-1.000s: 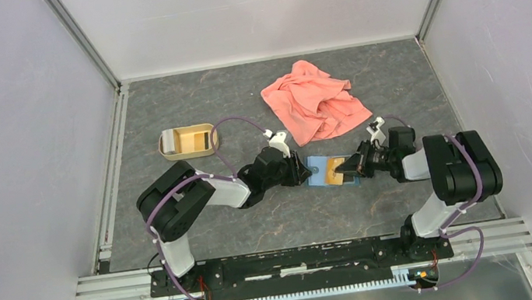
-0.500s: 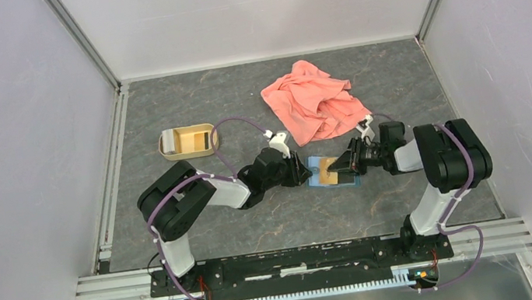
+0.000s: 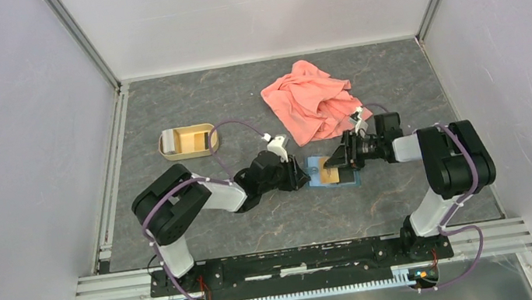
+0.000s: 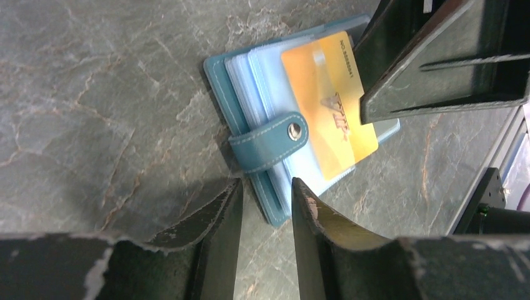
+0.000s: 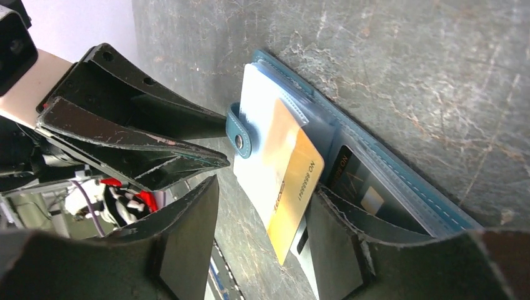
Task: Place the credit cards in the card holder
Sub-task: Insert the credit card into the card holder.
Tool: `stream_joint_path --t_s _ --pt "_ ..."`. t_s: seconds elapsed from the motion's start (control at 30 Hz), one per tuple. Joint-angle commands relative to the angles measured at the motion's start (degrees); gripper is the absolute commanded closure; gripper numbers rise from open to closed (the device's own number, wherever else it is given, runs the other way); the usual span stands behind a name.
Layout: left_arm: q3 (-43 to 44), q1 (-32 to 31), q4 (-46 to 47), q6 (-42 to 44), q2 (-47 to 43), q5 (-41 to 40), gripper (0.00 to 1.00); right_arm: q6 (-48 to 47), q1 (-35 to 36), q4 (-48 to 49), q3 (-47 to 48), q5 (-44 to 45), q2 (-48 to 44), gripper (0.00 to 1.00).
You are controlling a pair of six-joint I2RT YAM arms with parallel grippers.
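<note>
Right gripper (image 5: 262, 190) wide astride credit card (image 5: 299, 187) (unclamped); left gripper (image 4: 267, 184) half-open at card holder (image 4: 219, 87) corner.

An orange card (image 5: 292, 187) sits half-tucked in the teal card holder (image 5: 257, 112), between the right claw's (image 5: 262, 190) parted fingers.

1. Bright, even overhead light in the top view; soft shadows beneath both arms.
2. Crisp on the card holder (image 4: 262, 94) from both wrists; dark, low-detail foreground along the bottom edges.
3. Mild sheen across the credit card (image 5: 290, 187).
</note>
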Motion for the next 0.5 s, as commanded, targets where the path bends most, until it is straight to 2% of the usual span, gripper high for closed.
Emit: stream_joint_path --t_s 0.0,0.27,0.47 --pt "-3.03 -0.43 -2.51 -1.09 -4.11 0.27 0.57 -9.30 0.72 -8.03 2.31 8.70 -1.21 0.38" --pt "-3.88 -0.35 -2.66 0.24 -8.49 0.31 0.56 -16.28 5.14 -15.44 5.76 15.03 -3.31 0.26" --pt "-7.30 -0.41 2.46 0.38 -11.48 1.61 0.54 -19.51 6.82 -18.38 6.22 19.81 -5.54 0.21"
